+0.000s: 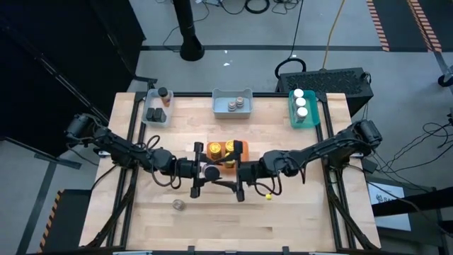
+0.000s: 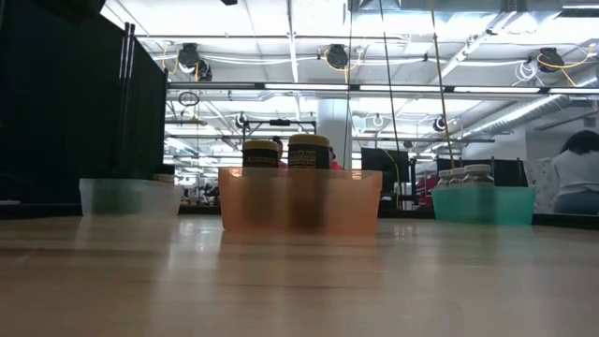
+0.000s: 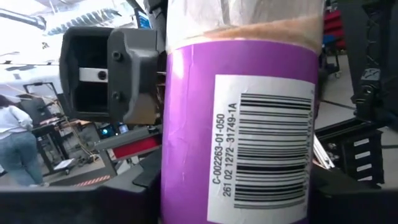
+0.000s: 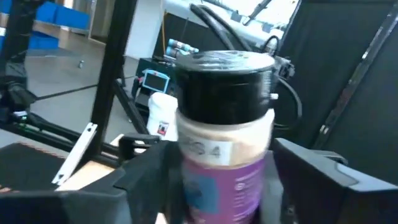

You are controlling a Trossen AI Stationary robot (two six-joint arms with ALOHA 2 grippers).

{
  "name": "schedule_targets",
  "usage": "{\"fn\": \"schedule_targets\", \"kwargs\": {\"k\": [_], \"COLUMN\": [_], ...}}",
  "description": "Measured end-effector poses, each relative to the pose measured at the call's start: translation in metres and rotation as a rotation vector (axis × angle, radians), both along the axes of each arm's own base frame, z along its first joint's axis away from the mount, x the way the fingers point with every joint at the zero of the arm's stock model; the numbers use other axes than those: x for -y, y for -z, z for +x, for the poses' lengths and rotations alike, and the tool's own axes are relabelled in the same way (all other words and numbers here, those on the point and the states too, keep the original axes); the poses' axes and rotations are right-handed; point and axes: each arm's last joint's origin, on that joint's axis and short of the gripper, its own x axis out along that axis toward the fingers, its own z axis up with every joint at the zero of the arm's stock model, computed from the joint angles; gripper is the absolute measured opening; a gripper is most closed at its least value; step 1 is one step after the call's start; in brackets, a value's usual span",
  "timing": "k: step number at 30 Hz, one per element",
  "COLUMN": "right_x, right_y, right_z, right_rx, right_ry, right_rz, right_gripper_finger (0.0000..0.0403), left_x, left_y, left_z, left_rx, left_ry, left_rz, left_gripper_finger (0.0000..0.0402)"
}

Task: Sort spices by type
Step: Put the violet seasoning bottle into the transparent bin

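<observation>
A spice jar [image 1: 211,170] with a black lid [image 4: 227,81] and a purple barcode label [image 3: 242,124] hangs above the table's middle, just near of the orange tray [image 1: 228,152]. My left gripper [image 1: 202,170] reaches in level from the left and is shut on it. My right gripper [image 1: 235,172] comes level from the right, its fingers [image 4: 140,180] standing open on either side of the jar's body; I cannot tell whether they touch it. Neither gripper shows in the low view. My left gripper holds the jar by its purple-labelled body [image 3: 186,186], between its two fingers, coming level from the table's left. The jar fills that wrist view and hides the places of contact. It stands upright, lid up, lifted clear of the table.
The orange tray [image 2: 299,201] holds yellow-lidded jars. Along the far edge stand a clear tray [image 1: 157,106] with dark-lidded jars, a grey tray [image 1: 232,104] with grey-lidded ones and a teal tray [image 1: 303,108] with white-lidded ones. A loose jar [image 1: 179,205] lies near the front left.
</observation>
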Motion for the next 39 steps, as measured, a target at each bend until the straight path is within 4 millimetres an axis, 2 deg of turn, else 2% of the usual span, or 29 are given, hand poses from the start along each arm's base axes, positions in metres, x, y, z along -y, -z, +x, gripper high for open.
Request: {"fn": "schedule_targets", "kwargs": {"k": [6,10,13,20,32,35,39], "right_x": [0.004,0.005,0.006,0.009,0.015,0.015,0.015], "right_y": [-0.001,0.001,0.002,0.005,0.01,0.01,0.01], "right_z": [0.001,0.004,0.011,0.019,0.021,0.021,0.021], "right_rx": [0.006,0.014,0.009,-0.015,-0.064,-0.062,-0.063], "right_ry": [-0.017,-0.021,-0.019,-0.009,0.011,0.016,0.025], "right_rz": [0.006,0.009,0.016,0.002,0.013,0.003,-0.02], "right_gripper_finger": [0.0209,0.0191,0.0196,0.0237,0.0226,0.0196,0.0127], "left_x": [-0.003,-0.005,-0.005,-0.005,-0.007,-0.007,-0.008], "left_y": [0.0,0.0,0.0,0.001,0.004,0.003,0.004], "left_z": [0.001,0.001,0.001,0.002,0.002,0.002,0.002], "left_rx": [-0.001,-0.001,-0.005,-0.017,-0.042,-0.04,-0.049], "left_ry": [-0.038,-0.048,-0.05,-0.062,-0.108,-0.119,-0.16], "left_rz": [-0.004,-0.006,-0.004,-0.022,-0.029,-0.032,-0.062], "left_gripper_finger": [0.0205,0.0206,0.0206,0.0207,0.0208,0.0208,0.0208]}}
